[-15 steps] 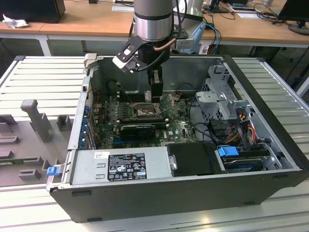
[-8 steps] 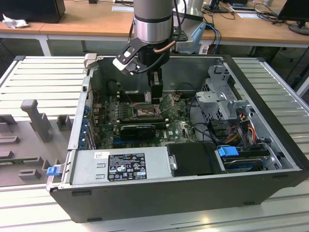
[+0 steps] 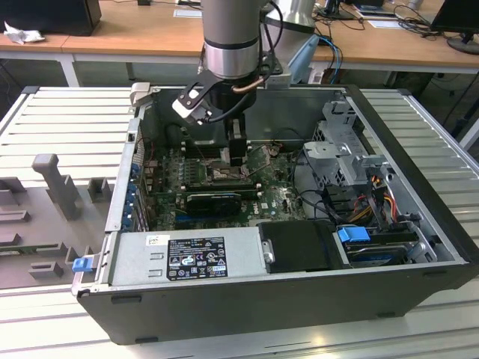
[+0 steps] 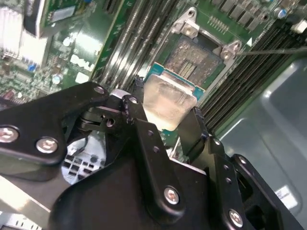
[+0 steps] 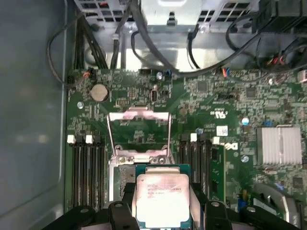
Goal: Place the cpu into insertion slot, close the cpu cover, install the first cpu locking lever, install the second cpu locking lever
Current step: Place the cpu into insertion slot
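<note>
Gripper (image 4: 165, 109), black body nearest the lens in the second wrist view. Jaws clamped on two opposite edges of the cpu (image 4: 169, 96), pale face up. The cpu hangs partly over the insertion slot (image 4: 194, 57), whose dark centre is mostly uncovered; contact with the slot cannot be told. In the first wrist view the cpu cover (image 5: 139, 130) is swung open, just beyond the socket. Memory slots (image 5: 86, 167) flank it. In the exterior view the gripper is down inside the open computer case (image 3: 419, 179).
</note>
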`<move>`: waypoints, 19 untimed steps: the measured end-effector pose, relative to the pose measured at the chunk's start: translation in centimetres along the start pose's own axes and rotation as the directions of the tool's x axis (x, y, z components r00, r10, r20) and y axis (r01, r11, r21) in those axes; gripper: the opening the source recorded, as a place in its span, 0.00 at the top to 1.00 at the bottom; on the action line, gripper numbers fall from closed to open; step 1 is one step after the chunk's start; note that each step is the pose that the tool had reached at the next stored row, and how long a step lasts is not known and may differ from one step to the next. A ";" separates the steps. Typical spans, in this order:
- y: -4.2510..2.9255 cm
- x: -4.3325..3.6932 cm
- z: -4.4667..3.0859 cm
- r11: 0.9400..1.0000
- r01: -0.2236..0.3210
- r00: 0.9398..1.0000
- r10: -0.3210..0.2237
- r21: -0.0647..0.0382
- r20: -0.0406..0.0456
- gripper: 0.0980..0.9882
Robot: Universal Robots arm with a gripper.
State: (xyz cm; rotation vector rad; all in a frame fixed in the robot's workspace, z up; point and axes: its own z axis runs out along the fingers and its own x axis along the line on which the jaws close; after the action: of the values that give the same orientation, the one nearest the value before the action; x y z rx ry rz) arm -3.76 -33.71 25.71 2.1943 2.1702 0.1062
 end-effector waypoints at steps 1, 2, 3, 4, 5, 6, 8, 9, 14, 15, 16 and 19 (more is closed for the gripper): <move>-0.41 0.05 0.22 1.000 0.001 1.000 -0.001 0.000 0.000 0.52; -0.58 0.10 0.39 1.000 0.001 1.000 -0.001 0.000 0.000 0.52; -0.73 0.22 0.72 1.000 0.001 1.000 -0.001 0.000 0.000 0.52; -0.77 0.32 0.93 1.000 0.001 1.000 -0.001 0.000 0.000 0.52; -0.82 0.41 1.15 1.000 0.001 1.000 -0.001 0.000 0.000 0.52; -0.92 0.57 1.55 1.000 0.001 1.000 -0.001 0.000 0.000 0.52; -1.03 0.71 1.99 1.000 0.002 1.000 -0.002 0.000 0.000 0.52; -1.15 0.76 2.32 1.000 0.005 1.000 -0.005 0.000 0.000 0.52; -1.27 0.83 2.89 1.000 0.010 1.000 -0.010 0.000 -0.001 0.52; -1.27 0.83 2.93 1.000 0.010 1.000 -0.010 0.000 -0.001 0.52; -1.28 0.83 2.97 1.000 0.010 1.000 -0.010 0.000 -0.001 0.52; -1.28 0.83 3.06 1.000 0.010 1.000 -0.010 0.000 -0.001 0.52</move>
State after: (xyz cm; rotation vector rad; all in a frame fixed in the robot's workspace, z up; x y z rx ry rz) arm -4.77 -32.83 22.56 2.1837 2.1814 0.1064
